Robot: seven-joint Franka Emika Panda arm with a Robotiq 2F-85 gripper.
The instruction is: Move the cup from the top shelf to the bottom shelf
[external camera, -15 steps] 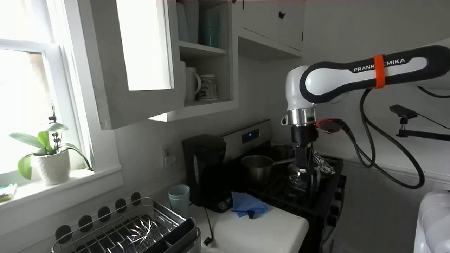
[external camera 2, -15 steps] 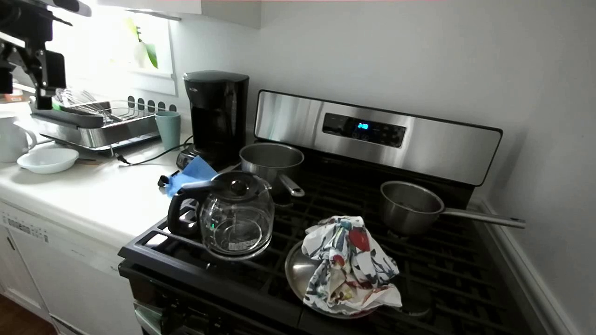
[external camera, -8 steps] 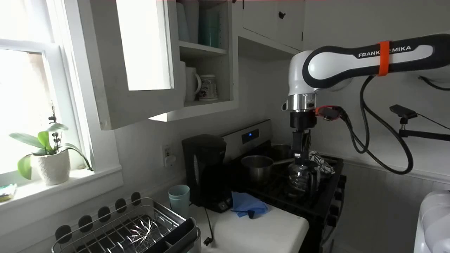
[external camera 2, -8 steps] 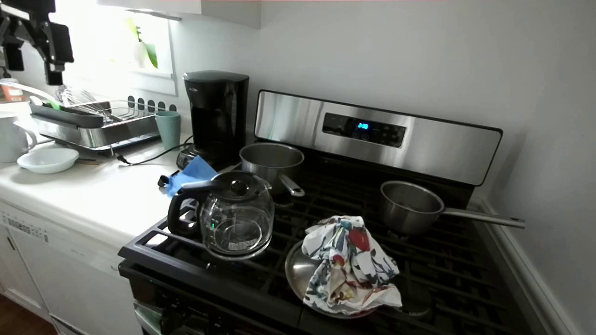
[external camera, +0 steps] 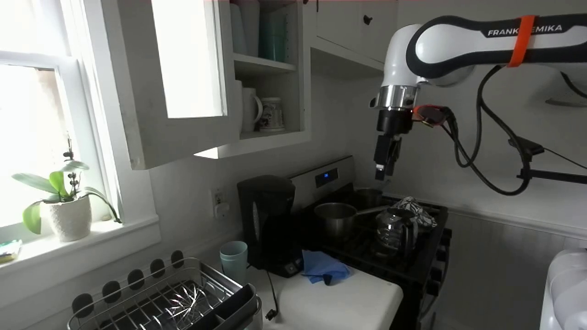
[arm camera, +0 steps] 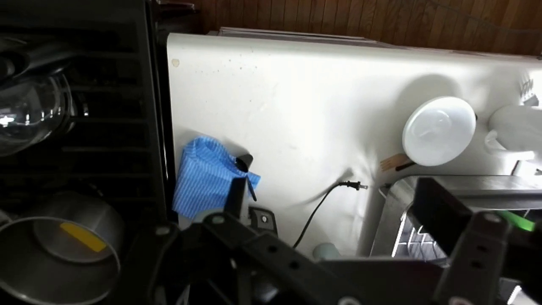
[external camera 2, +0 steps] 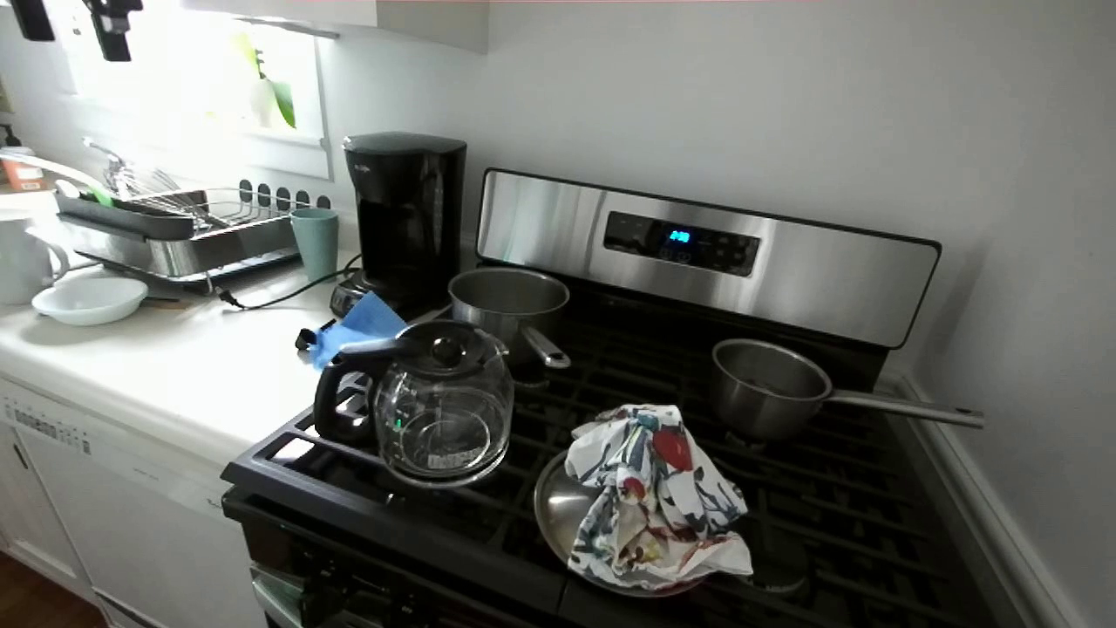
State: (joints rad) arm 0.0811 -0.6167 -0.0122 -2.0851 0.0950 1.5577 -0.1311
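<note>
My black two-fingered gripper [arm camera: 332,190] hangs in the air, high above the white countertop [arm camera: 305,106], its fingers [arm camera: 440,207] wide apart, with the countertop showing between them in my wrist view. In an exterior view my white-and-black arm [external camera: 445,43] stretches in from the right, and the gripper is well apart from the white wall cupboard [external camera: 306,101], whose white door [external camera: 183,140] stands open on the left.

On the top shelf [external camera: 266,63], the upper thin white board, tall pale cups [external camera: 250,27] stand at left and a teal cup [external camera: 274,39] at right. On the bottom shelf [external camera: 262,134], the lower thin white board, are a plain white mug [external camera: 249,110], its handle turned right, and just beside it a pale mug with dark figures [external camera: 272,114]. Which of these is the task's cup I cannot tell.

Below, a pale teal tumbler [external camera 2: 316,249] stands upright near the black coffee maker [external camera: 266,197]; a blue striped cloth [arm camera: 203,178] lies by the black, steel-backed stove [external camera 2: 837,288], a small black scoop [arm camera: 244,162] at its edge. The steel dish rack [external camera 2: 187,257] is near left. Far right, the stove bears two steel saucepans [external camera 2: 763,401], a clear glass carafe [external camera 2: 445,419] and a crumpled flowered cloth [external camera 2: 654,515].
</note>
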